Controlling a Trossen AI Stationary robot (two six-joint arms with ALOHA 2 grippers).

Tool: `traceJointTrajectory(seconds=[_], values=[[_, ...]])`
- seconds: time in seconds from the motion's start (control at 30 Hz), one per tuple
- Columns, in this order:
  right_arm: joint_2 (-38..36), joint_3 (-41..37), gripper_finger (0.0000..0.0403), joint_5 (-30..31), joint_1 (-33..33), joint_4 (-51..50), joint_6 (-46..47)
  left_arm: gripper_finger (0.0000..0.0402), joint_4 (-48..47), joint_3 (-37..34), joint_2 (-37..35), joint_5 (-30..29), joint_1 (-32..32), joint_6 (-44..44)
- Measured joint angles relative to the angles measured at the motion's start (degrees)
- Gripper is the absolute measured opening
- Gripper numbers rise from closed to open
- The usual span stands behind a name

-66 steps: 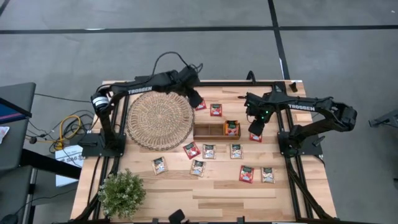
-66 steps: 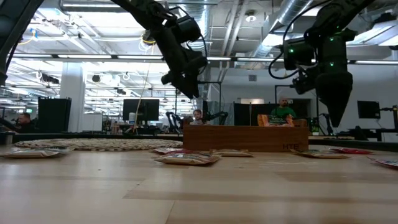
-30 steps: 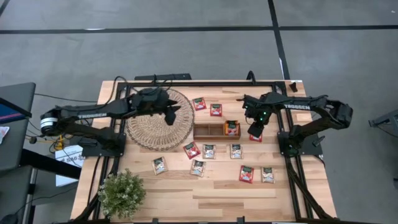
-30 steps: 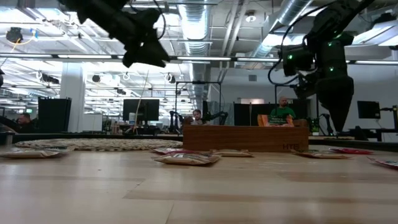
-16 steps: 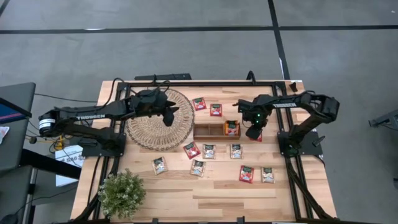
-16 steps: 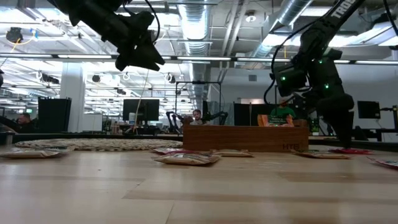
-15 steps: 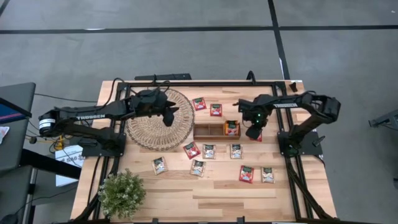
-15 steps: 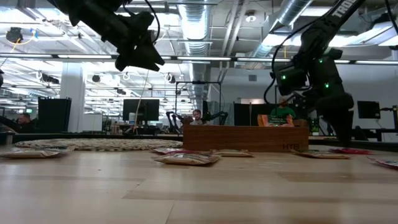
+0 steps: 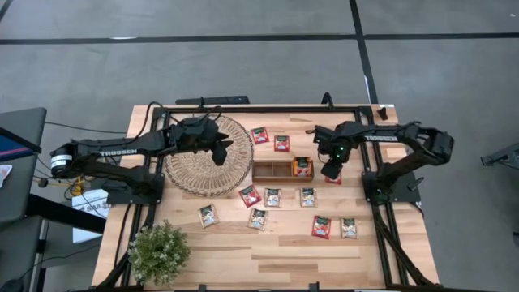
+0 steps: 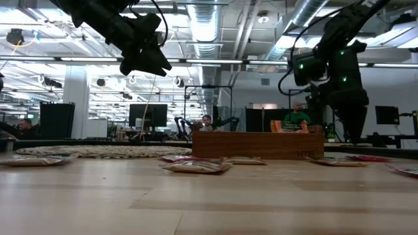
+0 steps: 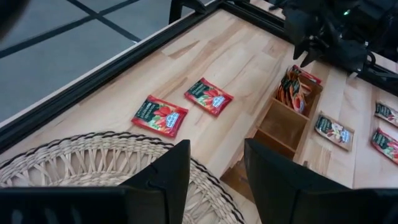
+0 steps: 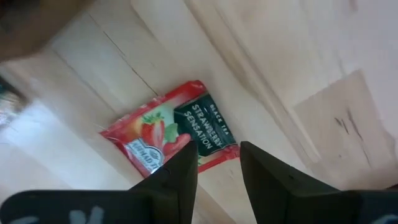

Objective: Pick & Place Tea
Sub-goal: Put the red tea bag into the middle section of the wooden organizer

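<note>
Several tea sachets lie flat on the wooden table, red ones (image 9: 259, 135) (image 9: 250, 195) (image 9: 321, 226) and pale ones (image 9: 272, 197) (image 9: 349, 228). More sachets stand in the right compartment (image 9: 302, 167) of the wooden tray (image 9: 274, 170). My right gripper (image 9: 331, 170) (image 12: 217, 152) hangs open, pointing down, over a red strawberry sachet (image 12: 171, 134) just right of the tray. Its fingers stand above the sachet's edge without holding it. My left gripper (image 9: 223, 154) (image 11: 216, 155) waits open and empty above the woven mat (image 9: 203, 158), facing the tray.
The round woven mat (image 11: 93, 168) fills the far left of the table. A small potted plant (image 9: 160, 251) stands at the near left corner. The tray's left and middle compartments (image 11: 280, 124) show bare wood. Black frame rails (image 9: 268, 108) run along the table's far edge and sides.
</note>
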Motion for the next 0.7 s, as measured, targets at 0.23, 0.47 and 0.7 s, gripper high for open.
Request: traceJointTrajectory(seconds=[0.23, 0.47, 0.7], values=[[9.45, 0.09, 0.0113, 1.67, -0.02, 0.54, -0.19, 0.0142, -0.84, 0.0, 0.0, 0.03, 0.0, -0.26], [14.23, 0.76, 0.0109, 1.28, -0.04, -0.59, -0.67, 0.0142, -1.7, 0.0, 0.02, 0.04, 0.0, -1.47], [10.62, 0.02, 0.0056, 1.1, -0.87, 0.54, -0.35, 0.0142, -1.73, 0.0, 0.02, 0.06, 0.0, -1.66]])
